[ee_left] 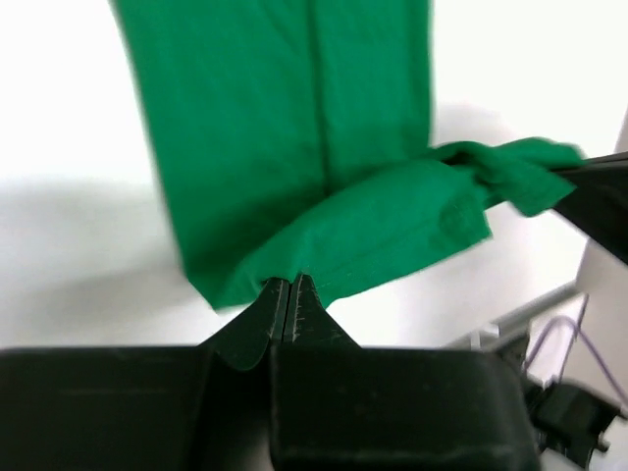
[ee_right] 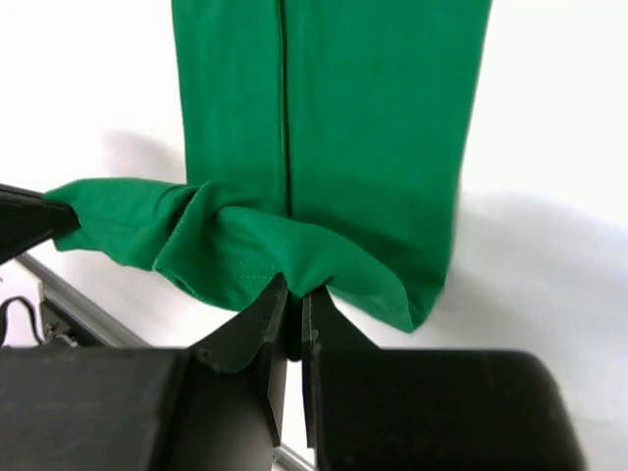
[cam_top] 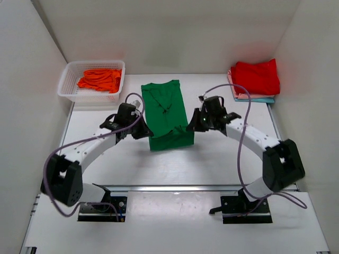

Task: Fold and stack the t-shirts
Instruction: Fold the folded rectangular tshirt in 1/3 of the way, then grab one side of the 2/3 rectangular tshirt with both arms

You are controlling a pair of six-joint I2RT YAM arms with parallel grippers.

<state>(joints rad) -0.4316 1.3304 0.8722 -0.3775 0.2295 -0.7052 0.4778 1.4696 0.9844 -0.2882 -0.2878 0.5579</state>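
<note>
A bright green t-shirt (cam_top: 165, 108) lies lengthwise in the middle of the table, its sides folded in to a narrow strip. My left gripper (cam_top: 143, 129) is shut on its near left hem corner, the green t-shirt (ee_left: 294, 177) pinched at the fingertips (ee_left: 287, 291). My right gripper (cam_top: 192, 126) is shut on the near right corner of the green t-shirt (ee_right: 324, 128). The near hem is lifted and bunched between both grippers. An orange t-shirt (cam_top: 99, 79) lies crumpled in the basket. A red t-shirt (cam_top: 257, 77) lies folded on pink and teal ones at the back right.
The white lattice basket (cam_top: 67, 90) stands at the back left against the wall. The folded stack (cam_top: 253, 97) sits by the right wall. White walls enclose the table on three sides. A metal rail (cam_top: 175, 187) crosses the near edge.
</note>
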